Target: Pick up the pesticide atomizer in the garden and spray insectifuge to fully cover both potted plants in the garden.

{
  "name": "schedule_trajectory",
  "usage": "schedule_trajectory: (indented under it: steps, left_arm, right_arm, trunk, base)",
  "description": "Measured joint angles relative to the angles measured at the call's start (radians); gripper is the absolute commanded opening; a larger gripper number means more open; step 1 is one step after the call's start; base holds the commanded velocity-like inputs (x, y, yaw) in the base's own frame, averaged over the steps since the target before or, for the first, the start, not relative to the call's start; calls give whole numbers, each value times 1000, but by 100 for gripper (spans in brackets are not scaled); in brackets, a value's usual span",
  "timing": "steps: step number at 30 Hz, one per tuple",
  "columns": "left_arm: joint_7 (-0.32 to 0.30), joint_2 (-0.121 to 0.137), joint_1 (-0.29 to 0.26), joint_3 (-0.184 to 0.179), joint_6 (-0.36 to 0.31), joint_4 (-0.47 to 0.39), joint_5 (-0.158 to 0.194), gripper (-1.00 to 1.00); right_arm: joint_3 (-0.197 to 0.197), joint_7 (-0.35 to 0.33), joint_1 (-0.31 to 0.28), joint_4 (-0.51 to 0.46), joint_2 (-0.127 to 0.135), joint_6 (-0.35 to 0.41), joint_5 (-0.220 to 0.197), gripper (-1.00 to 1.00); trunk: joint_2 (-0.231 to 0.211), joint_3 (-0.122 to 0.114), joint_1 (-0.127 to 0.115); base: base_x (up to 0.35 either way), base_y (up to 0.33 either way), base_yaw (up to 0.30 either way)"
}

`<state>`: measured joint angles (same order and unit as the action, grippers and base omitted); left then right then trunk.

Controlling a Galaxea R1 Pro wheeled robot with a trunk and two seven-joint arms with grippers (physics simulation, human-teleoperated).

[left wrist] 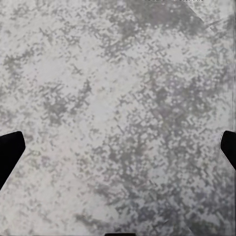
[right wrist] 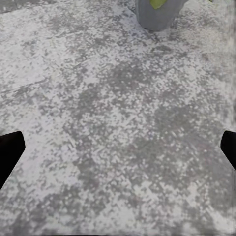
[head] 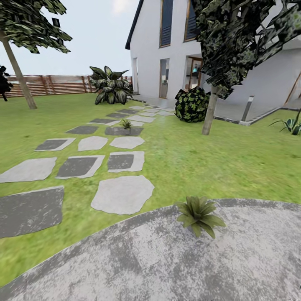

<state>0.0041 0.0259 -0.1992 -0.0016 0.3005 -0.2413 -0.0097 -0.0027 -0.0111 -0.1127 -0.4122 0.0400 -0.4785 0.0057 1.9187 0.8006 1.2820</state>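
One potted plant (head: pixel 199 215), a low rosette of pointed green leaves, stands at the edge of the round grey patio (head: pixel 167 259), close in front of me. A second small potted plant (head: pixel 126 123) sits farther off on a dark stepping slab along the path. The pesticide atomizer is out of view. My left gripper (left wrist: pixel 118 152) hangs open over bare patio paving, dark fingertips (left wrist: pixel 10 152) far apart. My right gripper (right wrist: pixel 118 152) is open too, above the paving, with a grey pot (right wrist: pixel 156 14) a short way ahead of it.
Grey stepping slabs (head: pixel 122 194) lead across the lawn toward a white house (head: pixel 167 50). A tree trunk (head: pixel 210 110), a dark round bush (head: pixel 191 104) and a grey post (head: pixel 247 109) stand at the right. A broad-leaved bush (head: pixel 110 85) and brown fence (head: pixel 54 85) lie at the back left.
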Motion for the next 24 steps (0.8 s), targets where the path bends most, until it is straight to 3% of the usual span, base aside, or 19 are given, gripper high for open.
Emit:
schedule_trajectory:
  steps: [3,24]
  left_arm:
    - [0,0,0,0,0,0,0,100]
    - [0,0,0,0,0,0,1,100]
  right_arm:
    - [0,0,0,0,1,0,0,100]
    - [0,0,0,0,1,0,0,100]
  trunk:
    - [0,0,0]
    - [147,66,80]
  base:
    - [0,0,-263]
    - [0,0,-263]
